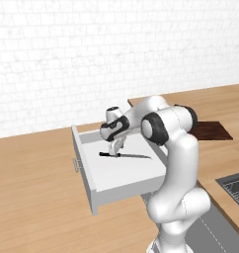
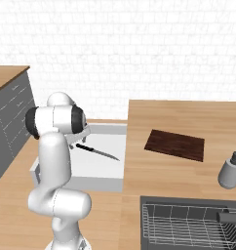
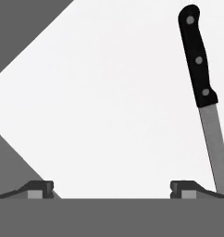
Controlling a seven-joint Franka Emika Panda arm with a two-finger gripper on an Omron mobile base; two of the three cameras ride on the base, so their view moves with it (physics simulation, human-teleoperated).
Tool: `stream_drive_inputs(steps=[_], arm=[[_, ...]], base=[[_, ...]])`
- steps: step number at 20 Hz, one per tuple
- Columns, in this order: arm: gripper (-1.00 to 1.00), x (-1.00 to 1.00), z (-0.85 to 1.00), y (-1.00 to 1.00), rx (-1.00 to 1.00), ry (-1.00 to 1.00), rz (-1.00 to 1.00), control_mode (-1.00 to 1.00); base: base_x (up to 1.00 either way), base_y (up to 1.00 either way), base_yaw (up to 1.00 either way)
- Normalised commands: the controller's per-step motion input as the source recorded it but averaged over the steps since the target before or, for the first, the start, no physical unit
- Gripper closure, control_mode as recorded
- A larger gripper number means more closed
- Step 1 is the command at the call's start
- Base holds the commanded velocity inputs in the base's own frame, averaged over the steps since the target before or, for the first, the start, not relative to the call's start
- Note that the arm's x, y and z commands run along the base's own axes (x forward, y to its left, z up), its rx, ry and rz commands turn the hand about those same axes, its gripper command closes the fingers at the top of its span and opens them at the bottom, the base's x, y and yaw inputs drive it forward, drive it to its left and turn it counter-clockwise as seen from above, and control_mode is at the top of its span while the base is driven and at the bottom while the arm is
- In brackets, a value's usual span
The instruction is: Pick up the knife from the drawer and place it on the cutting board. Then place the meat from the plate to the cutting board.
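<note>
The knife (image 1: 122,155) lies flat on the floor of the pulled-out light-grey drawer (image 1: 141,185), black handle to the left, thin blade to the right. My gripper (image 1: 116,146) hangs just above the handle end, fingers pointing down into the drawer. In the hand view the knife (image 3: 202,88) runs along the right side, its blade passing beside the right fingertip (image 3: 184,189); the jaws stand wide open with nothing between them. From the right, the knife (image 2: 96,152) shows in the drawer (image 2: 108,183). The dark brown cutting board (image 2: 175,144) rests bare on the counter; part of the cutting board (image 1: 213,131) shows behind my arm.
A grey soap dispenser (image 2: 230,171) stands on the counter right of the board. A sink with a wire rack (image 2: 188,222) lies in front of it. Grey cabinet fronts (image 2: 12,114) stand at the far left. A white tiled wall backs the scene.
</note>
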Motion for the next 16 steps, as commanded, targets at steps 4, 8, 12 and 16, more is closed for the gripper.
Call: stream_drive_inputs(steps=[4,8,12,16], arm=[[-1.00,0.26,-0.48,-0.06,0.00,0.00,0.00,-1.00],[-1.00,0.24,-0.41,-0.03,0.00,0.00,0.00,-1.00],[-1.00,0.47,-0.30,0.00,0.00,0.00,0.00,-1.00],[-1.00,0.41,-0.40,0.00,0.00,0.00,0.00,-1.00]], base=[[0.00,0.00,0.00],[0.00,0.00,0.00],[0.00,0.00,0.00],[0.00,0.00,0.00]])
